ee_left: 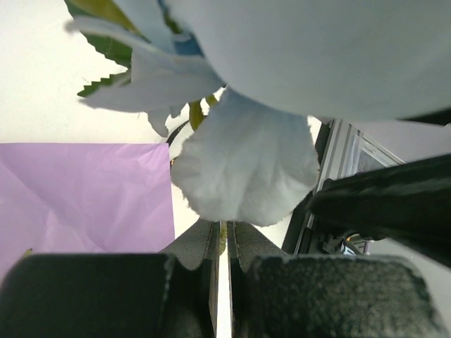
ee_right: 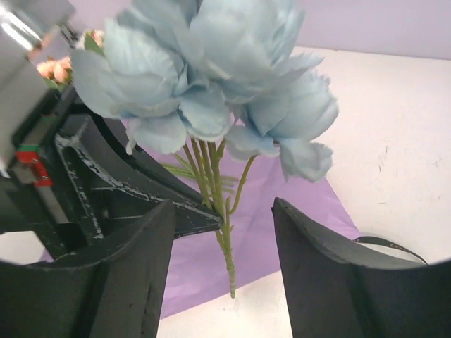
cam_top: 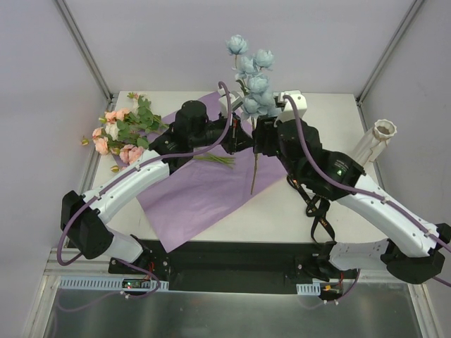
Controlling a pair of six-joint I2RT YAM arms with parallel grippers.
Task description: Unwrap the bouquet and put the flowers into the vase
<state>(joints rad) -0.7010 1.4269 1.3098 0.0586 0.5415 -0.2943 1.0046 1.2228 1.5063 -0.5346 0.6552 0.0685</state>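
The left hand (ee_left: pixel 223 238) pinches the stem of the blue flowers (cam_top: pixel 252 77) upright; the right hand (ee_right: pixel 224 208) gapes wide around it. The vase (cam_top: pixel 377 141) stands at the desk (cam_top: pixel 328 107) edge, right of the right hand.

White table (cam_top: pixel 325 113) enclosed by pale walls (cam_top: pixel 141 42) and metal posts (cam_top: pixel 84 49)

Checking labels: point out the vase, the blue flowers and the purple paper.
vase (cam_top: pixel 371 146), top external view, side wall.
blue flowers (cam_top: pixel 258 84), top external view, bloom cluster.
purple paper (cam_top: pixel 201 193), top external view, bare middle of sheet.
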